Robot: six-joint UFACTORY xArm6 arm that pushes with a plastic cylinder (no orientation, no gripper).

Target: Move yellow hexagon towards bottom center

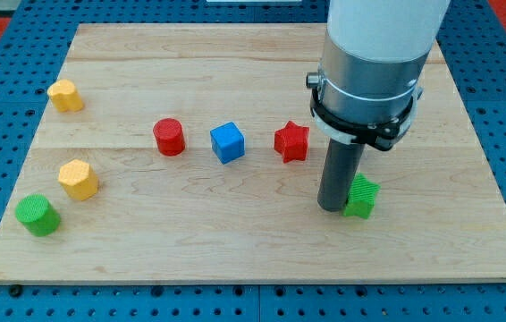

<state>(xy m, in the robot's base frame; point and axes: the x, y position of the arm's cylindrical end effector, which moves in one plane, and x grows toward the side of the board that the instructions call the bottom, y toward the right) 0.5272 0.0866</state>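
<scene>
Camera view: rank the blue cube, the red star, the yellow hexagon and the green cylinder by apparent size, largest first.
1. Yellow hexagon and green cylinder: alike, both nearer the view's bottom, so unranked.
2. Blue cube and red star: alike, slightly smaller, though farther up the board, so unsure.
</scene>
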